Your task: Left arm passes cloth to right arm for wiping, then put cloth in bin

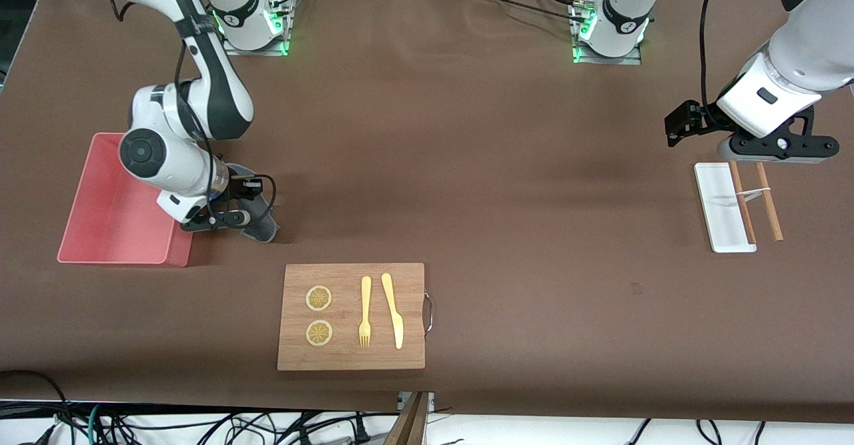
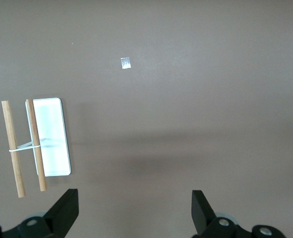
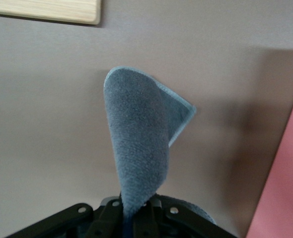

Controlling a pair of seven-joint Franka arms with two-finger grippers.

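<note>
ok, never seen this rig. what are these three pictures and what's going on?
Two robot arms sit at a brown table. The wide picture looks down from across the table; the other two come from a camera on each wrist. The right gripper, jaws shut, holds a grey cloth low over the table beside the pink bin. The left gripper waits, jaws open, over a white tray with two wooden sticks. Nearer the front camera lies a cutting board with lemon slices, a fork and a knife.

Cutting board bears fork, knife — white tray apart.
</note>
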